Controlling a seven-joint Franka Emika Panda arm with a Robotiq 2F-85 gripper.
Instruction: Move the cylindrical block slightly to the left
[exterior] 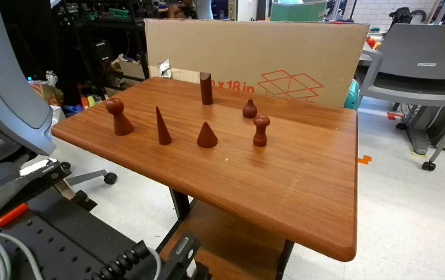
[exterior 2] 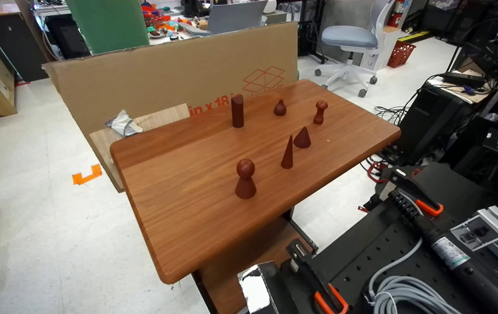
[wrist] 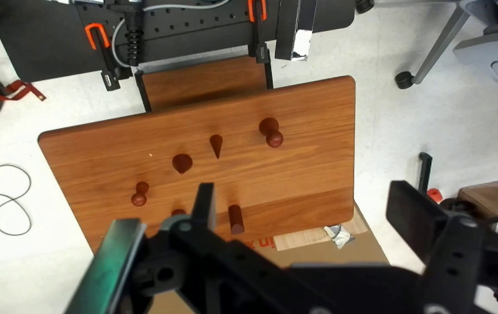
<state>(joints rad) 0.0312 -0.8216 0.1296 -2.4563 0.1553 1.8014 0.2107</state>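
Standing upright, the cylindrical block looks slim and dark reddish-brown; the jaws gape wide, empty.

In the wrist view, your fingers stand wide apart — one seen past the right edge of the counter.

In the wrist view, shows a mostly black end effector, angular in form. Has two dark fingers with flat faces and straight edges. Carries small round grey heads, of screws or of pins, close to both fingers. Includes also a long black bar and, to the left of this, a dark round hole. At the left side, bears a flat plate with silvery-green shine and a thin pale edge.
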